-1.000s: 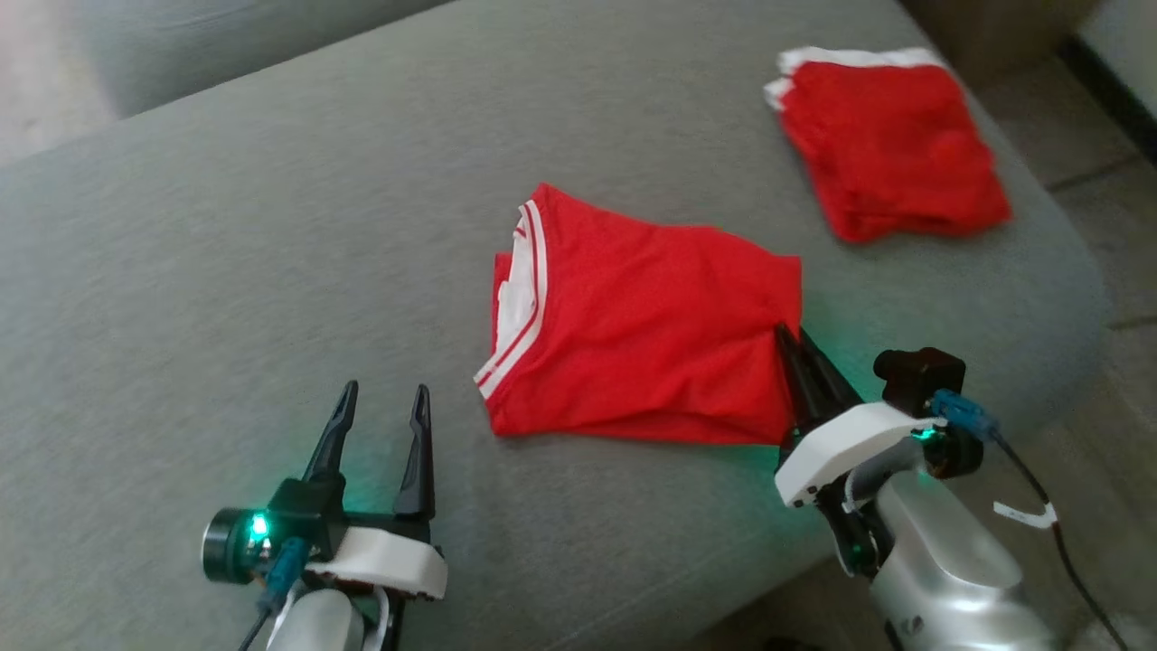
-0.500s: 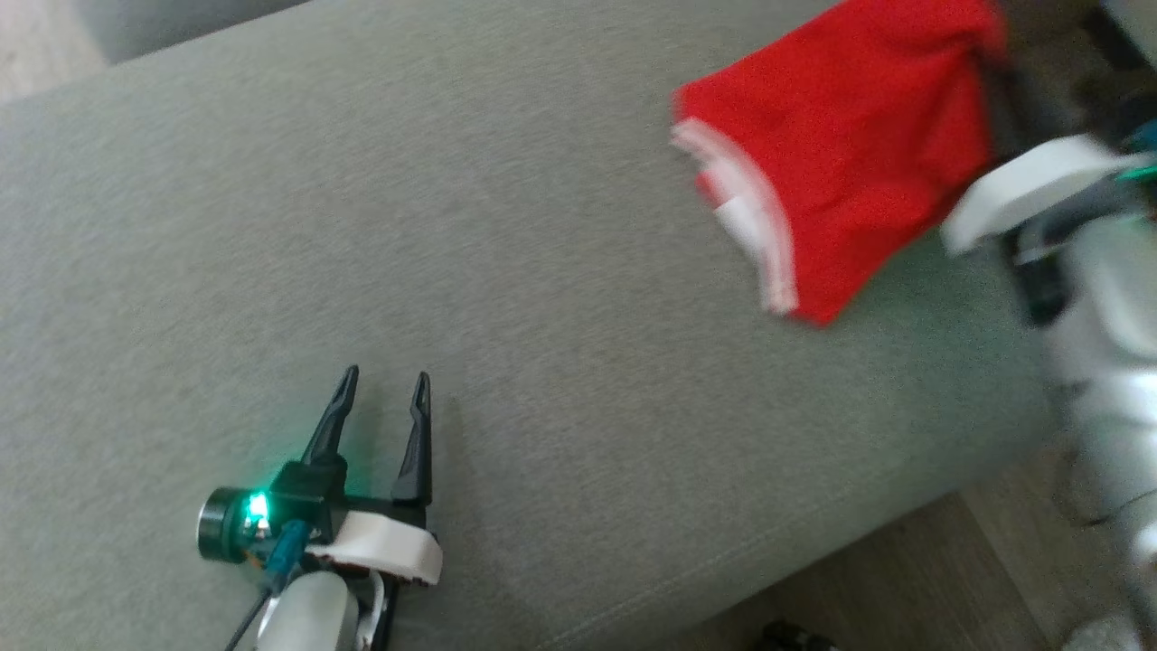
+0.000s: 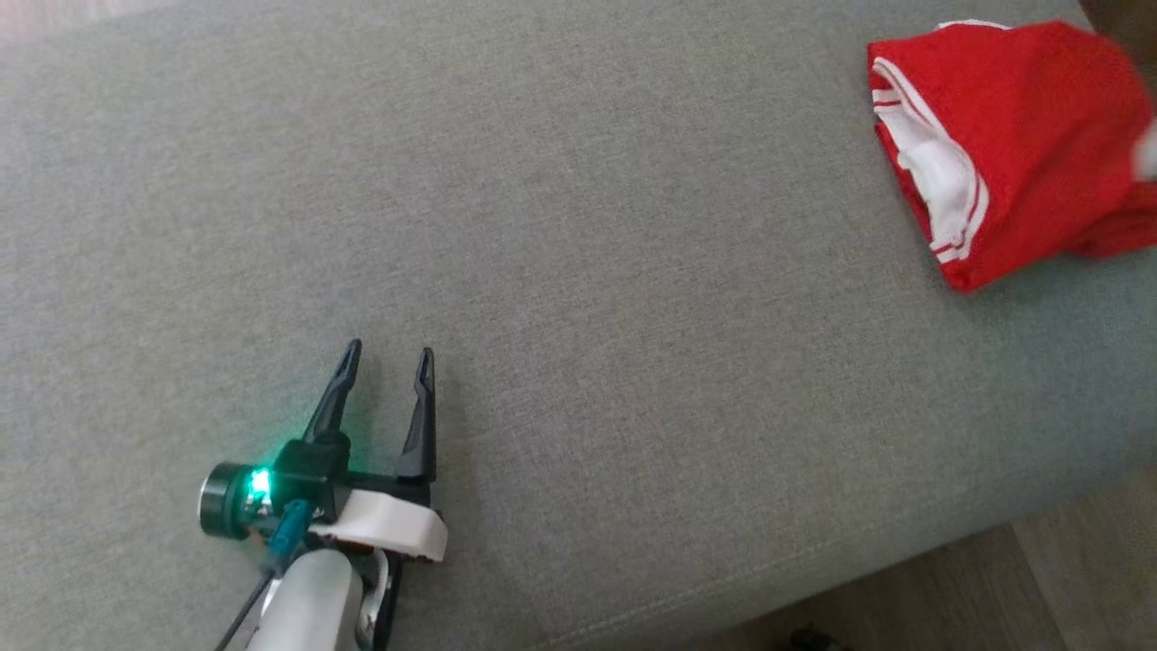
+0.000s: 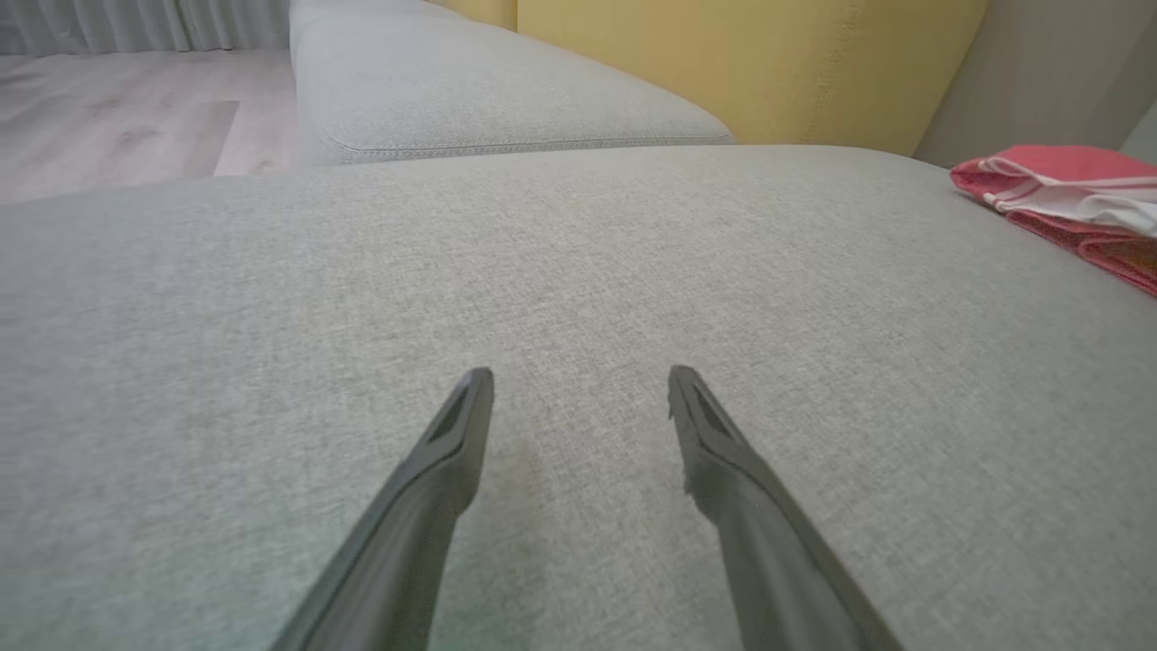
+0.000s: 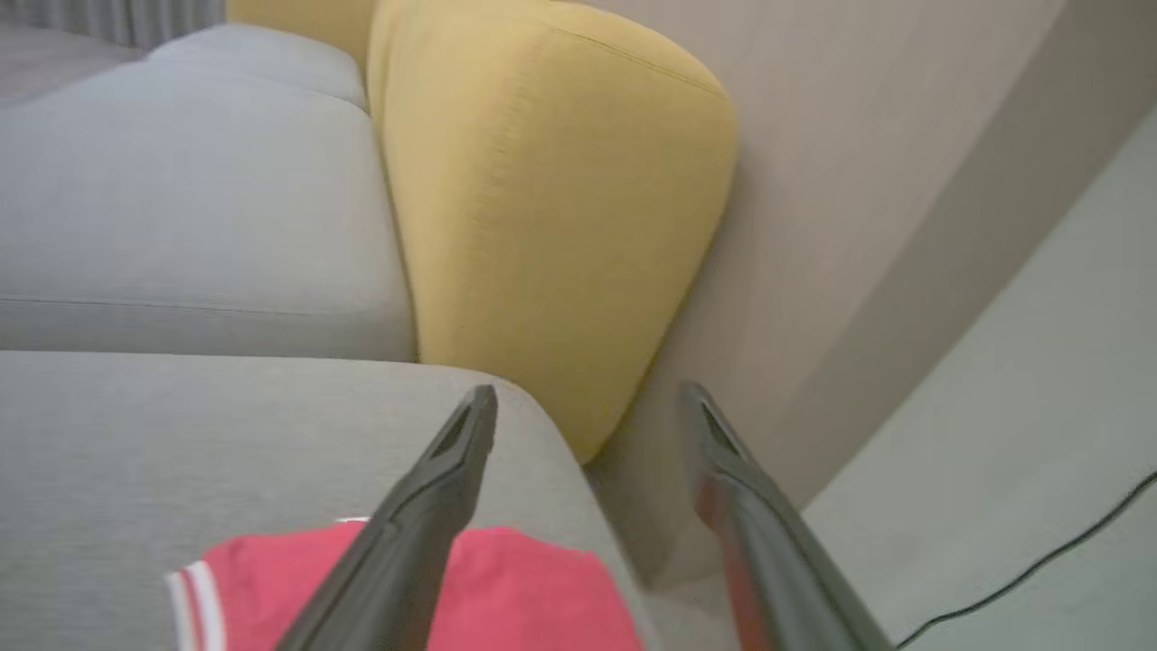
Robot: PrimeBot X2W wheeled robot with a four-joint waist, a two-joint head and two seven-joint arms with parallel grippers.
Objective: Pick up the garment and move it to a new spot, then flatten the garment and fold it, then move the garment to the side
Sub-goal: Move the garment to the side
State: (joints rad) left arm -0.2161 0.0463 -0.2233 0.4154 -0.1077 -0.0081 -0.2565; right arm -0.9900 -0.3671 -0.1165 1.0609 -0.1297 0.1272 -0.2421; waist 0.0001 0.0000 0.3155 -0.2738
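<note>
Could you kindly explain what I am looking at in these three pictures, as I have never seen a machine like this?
This is a wheeled robot with two arms, each ending in a pincer of two long dark fingers. The head view looks down from a camera on its head at a grey sofa seat. At lower left is the left pincer, open and empty; at upper right lies a red garment with white trim, which the robot is to fold and set aside. The left wrist view looks along that pincer's fingers, the garment off to the right. The right wrist view looks along the right pincer, fingers apart with nothing between them, the garment beneath and a yellow cushion beyond. Neither pincer holds anything.
</note>
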